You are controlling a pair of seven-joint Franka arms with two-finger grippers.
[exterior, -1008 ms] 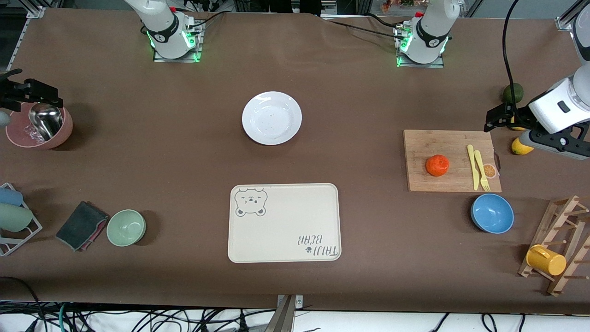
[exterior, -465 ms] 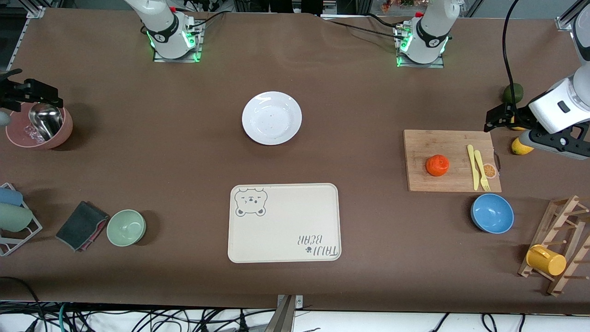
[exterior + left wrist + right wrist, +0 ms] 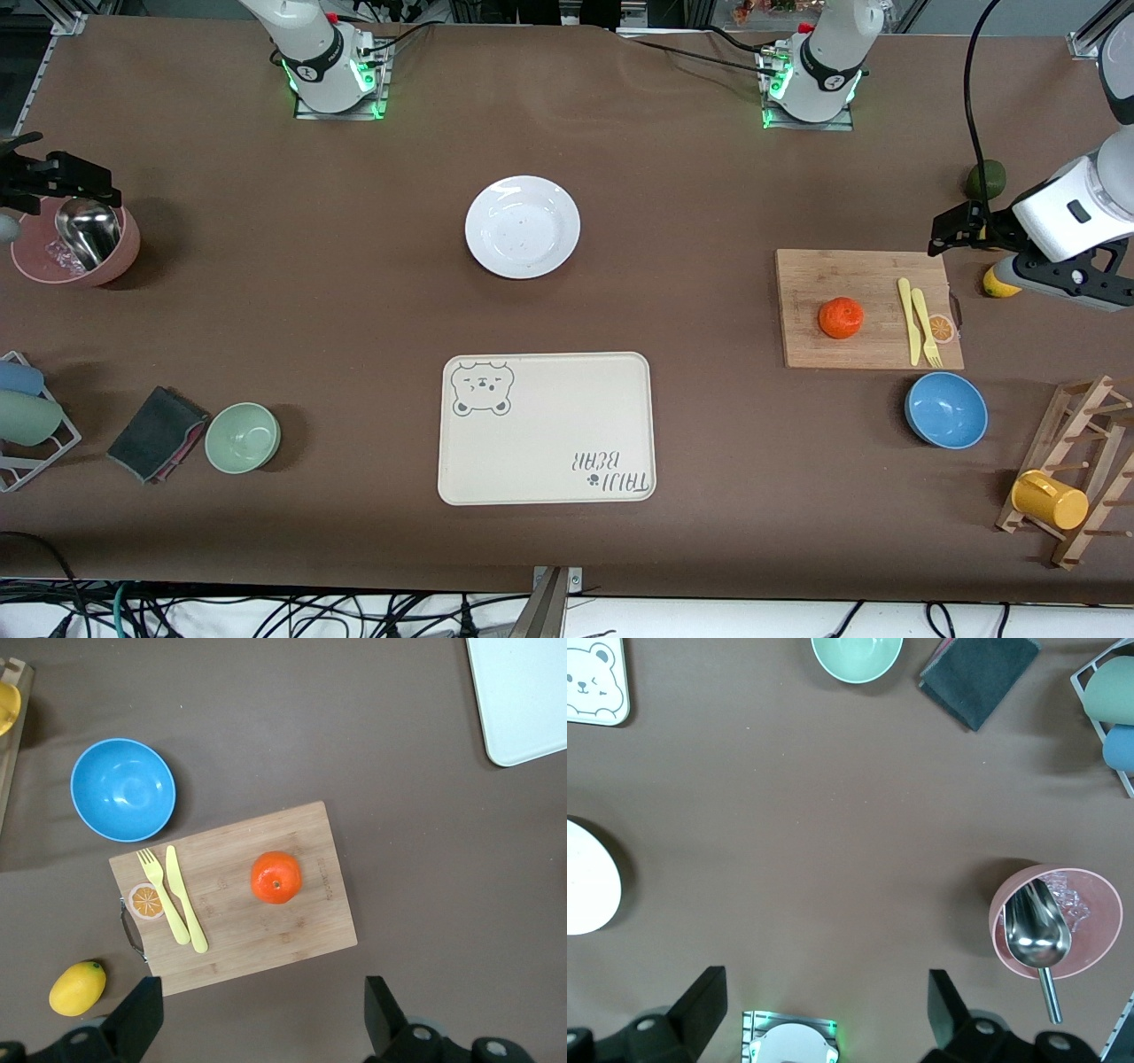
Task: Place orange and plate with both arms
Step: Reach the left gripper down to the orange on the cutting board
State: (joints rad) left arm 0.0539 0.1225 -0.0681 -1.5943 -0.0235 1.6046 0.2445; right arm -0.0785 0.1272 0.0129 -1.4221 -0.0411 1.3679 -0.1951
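The left gripper (image 3: 950,232) hangs in the air over the bare table at the left arm's end, just off the corner of the wooden cutting board (image 3: 868,308), its fingers (image 3: 137,1020) spread wide and holding nothing. On that board rests the orange (image 3: 841,317), near the board's middle, with a yellow plastic fork (image 3: 926,330) and a yellow plastic knife (image 3: 907,319) lying side by side toward the board's handle end. A lemon (image 3: 997,283) sits on the table beside the board, partly covered by the arm, and a dark green avocado-like fruit (image 3: 985,180) lies farther from the front camera. A blue bowl (image 3: 946,409) stands nearer the camera than the board.

The right gripper (image 3: 75,186) hovers over bare table beside the pink bowl (image 3: 75,248) at the right arm's end, its fingers (image 3: 700,1005) likewise wide apart and empty. A metal scoop (image 3: 89,232) lies in that bowl.

The plate (image 3: 523,227) sits empty on the table about midway between the two arms, well apart from the orange. Nearer the camera than the plate lies the beige bear tray (image 3: 547,429). A green bowl (image 3: 243,437) and a folded dark cloth (image 3: 157,433) rest toward the right arm's end.
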